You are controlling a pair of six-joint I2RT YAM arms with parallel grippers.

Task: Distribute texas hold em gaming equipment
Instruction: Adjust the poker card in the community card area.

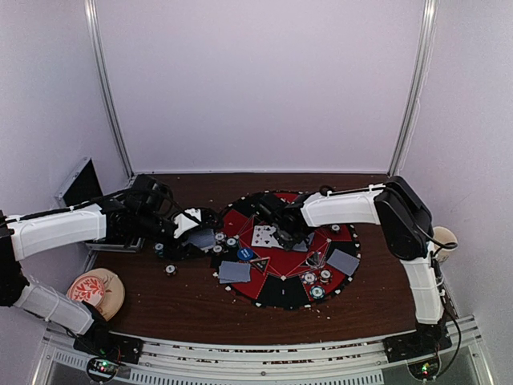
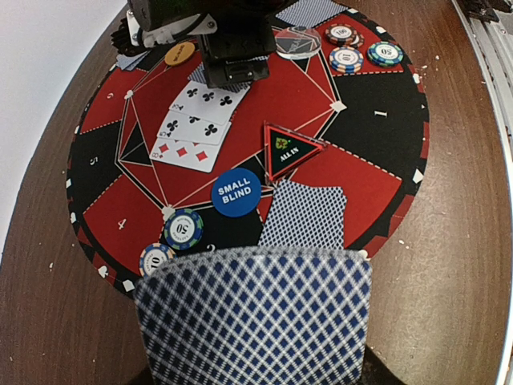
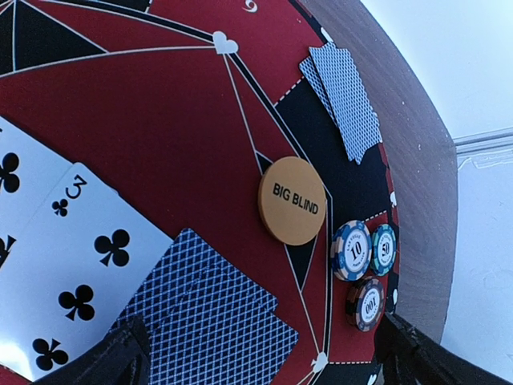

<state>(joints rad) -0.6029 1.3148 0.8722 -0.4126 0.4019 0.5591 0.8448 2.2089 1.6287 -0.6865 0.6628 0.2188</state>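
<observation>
My left gripper [image 1: 191, 226] is shut on blue-backed playing cards [image 2: 252, 317] that fill the bottom of the left wrist view and hide its fingers; it hovers at the left rim of the round mat [image 1: 280, 293]. My right gripper [image 1: 285, 231] is open over the mat's middle, its fingers either side of a face-down pair [image 3: 204, 309] lying flat. Next to that pair are face-up club cards [image 3: 80, 265], the orange BIG BLIND disc [image 3: 292, 200] and three chips [image 3: 353, 250]. The blue SMALL BLIND disc [image 2: 236, 192], a clear disc [image 2: 298, 40] and another face-down pair [image 2: 303, 215] lie on the mat.
A black ALL IN triangle [image 2: 290, 150] lies mid-mat. Chips sit at the mat's rim [image 2: 183, 228] and loose on the table [image 1: 171, 269]. The metal case [image 1: 80, 184] stands at back left, a patterned plate [image 1: 94, 290] at front left, a cup [image 1: 442, 239] at right.
</observation>
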